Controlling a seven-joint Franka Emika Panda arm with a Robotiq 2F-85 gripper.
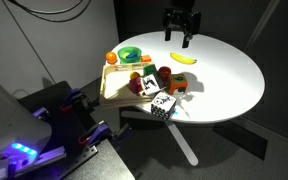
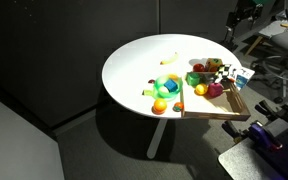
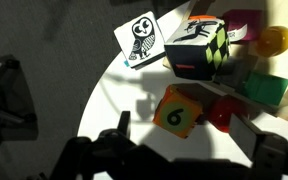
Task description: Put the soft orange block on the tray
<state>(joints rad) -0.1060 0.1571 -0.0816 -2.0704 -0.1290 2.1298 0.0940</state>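
Observation:
The soft orange block, marked with a black 6, lies on the white table in the wrist view, next to a red round toy. In an exterior view it shows as a small orange spot right of the tray. The tray is pale beige and holds several toys; it also shows in the other exterior view. My gripper hangs high over the table. It is open and empty. In the wrist view its fingers frame the block from above without touching it.
A black-and-white die sits near the table's front edge. This owl cube and a checkered box lie by the block. A banana, a green bowl and an orange ball are also on the table.

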